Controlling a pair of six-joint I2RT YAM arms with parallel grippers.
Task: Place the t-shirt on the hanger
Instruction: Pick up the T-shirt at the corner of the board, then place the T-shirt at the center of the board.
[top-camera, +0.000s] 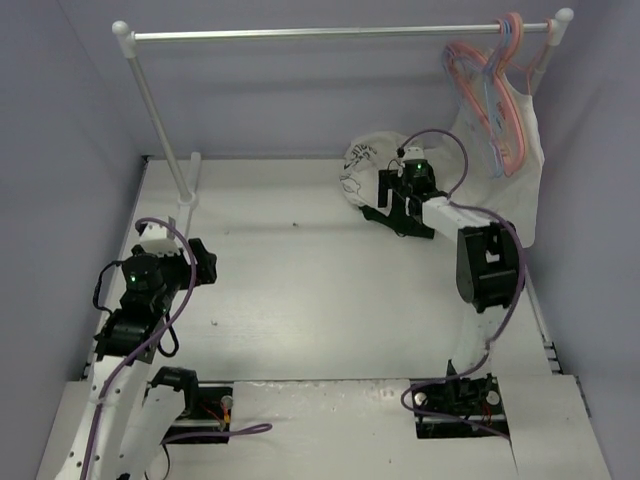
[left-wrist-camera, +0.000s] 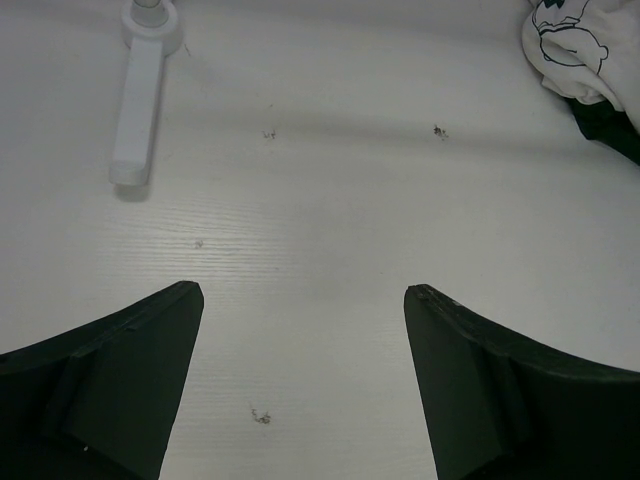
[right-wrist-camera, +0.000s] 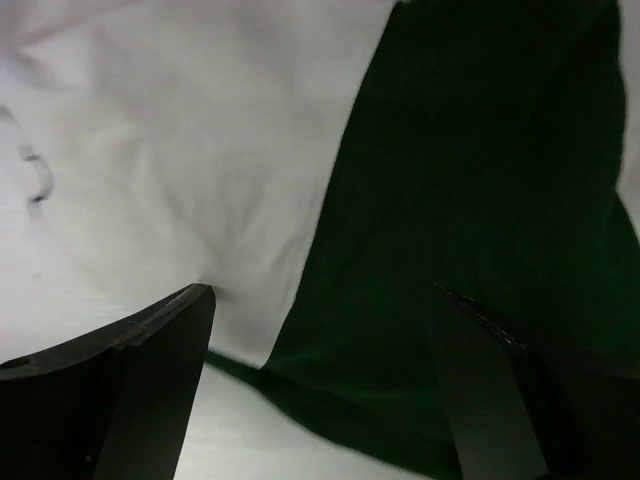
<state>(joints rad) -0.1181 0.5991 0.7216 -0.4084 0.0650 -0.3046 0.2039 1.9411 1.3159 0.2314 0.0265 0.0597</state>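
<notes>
T-shirt (right-wrist-camera: 200, 150) lies bunched just beneath the right end effector (right-wrist-camera: 322, 300), jaws spread.

You see the t-shirt (right-wrist-camera: 180, 130) as soft, matt cloth, white beside dark green, lightly creased. The table (left-wrist-camera: 330, 200) is matt white with a fine wood grain and small scuffs. The rail (top-camera: 320, 34) looks like smooth, shiny metal. The left hand (left-wrist-camera: 303, 320) has matt black plastic fingers (left-wrist-camera: 110, 390).

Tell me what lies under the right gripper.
Under the open right gripper lies the crumpled t-shirt, its white and dark green cloth resting on the table. Whatever the cloth covers cannot be seen.
</notes>
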